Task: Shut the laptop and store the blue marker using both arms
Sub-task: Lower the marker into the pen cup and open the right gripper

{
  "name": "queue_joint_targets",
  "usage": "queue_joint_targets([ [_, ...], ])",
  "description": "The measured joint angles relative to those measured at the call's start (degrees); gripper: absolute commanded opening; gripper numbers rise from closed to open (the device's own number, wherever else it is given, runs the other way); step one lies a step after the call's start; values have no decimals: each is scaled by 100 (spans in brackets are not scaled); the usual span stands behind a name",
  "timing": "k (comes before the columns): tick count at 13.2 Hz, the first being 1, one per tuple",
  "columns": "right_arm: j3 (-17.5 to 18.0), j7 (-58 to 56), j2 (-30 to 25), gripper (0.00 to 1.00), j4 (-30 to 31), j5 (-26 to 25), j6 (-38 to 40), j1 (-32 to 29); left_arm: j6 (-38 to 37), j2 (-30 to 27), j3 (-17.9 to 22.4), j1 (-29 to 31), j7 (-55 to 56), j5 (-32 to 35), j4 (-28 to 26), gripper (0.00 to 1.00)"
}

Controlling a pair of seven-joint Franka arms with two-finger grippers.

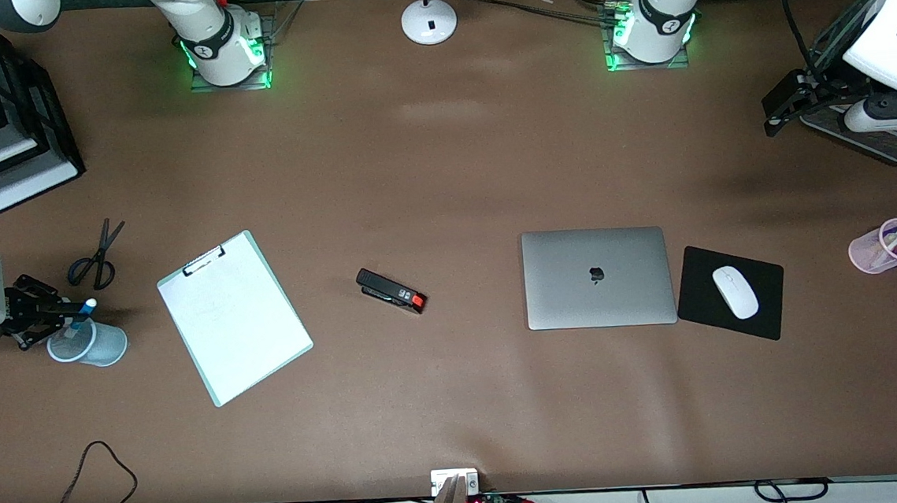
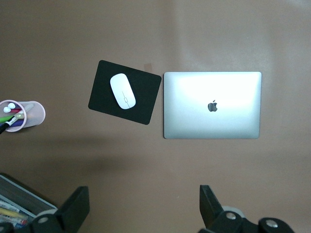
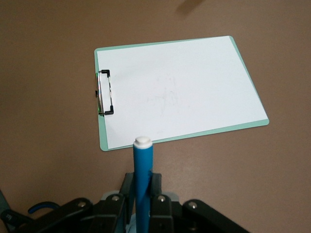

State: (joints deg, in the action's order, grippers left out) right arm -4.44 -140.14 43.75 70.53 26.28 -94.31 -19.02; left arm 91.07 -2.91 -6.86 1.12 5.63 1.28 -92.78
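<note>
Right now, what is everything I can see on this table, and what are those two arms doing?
laptop: one, silver-grey, lid shut, toward the left arm's end of the table.
mouse: one, white, on a black pad beside the laptop.
pink cup: one, holding pens, at the left arm's end.
stapler: one, black with a red end, mid-table.
clipboard: one, white with a mint-green edge, toward the right arm's end.
scissors: one pair, black, beside the clipboard.
pale blue cup: one, at the right arm's end.
blue marker: one, white tip, held over the pale blue cup.
right gripper: shut on the blue marker.
left gripper: open, waiting up in the air at its end of the table.
</note>
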Motion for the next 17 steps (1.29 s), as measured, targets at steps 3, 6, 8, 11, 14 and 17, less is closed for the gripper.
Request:
queue_joint_targets([
  [3,10,-52,124,6,-2,2,1,-130,0,0,0,-8,0,0,-27,100],
  [6,47,-79,181,7,-20,51,-1,-234,1,0,-6,-25,0,0,-44,100],
  [8,71,-82,190,8,-22,73,-11,-294,1,0,-9,-30,0,0,-46,100],
  [11,77,-133,215,63,-55,115,-22,-385,1,0,-1,-23,-3,0,-49,100],
  [14,65,-106,250,100,-71,117,-23,-448,1,0,8,-7,-3,0,-56,100],
  [17,65,352,254,100,-86,118,-20,-504,-1,1,21,52,-9,2,-65,100],
])
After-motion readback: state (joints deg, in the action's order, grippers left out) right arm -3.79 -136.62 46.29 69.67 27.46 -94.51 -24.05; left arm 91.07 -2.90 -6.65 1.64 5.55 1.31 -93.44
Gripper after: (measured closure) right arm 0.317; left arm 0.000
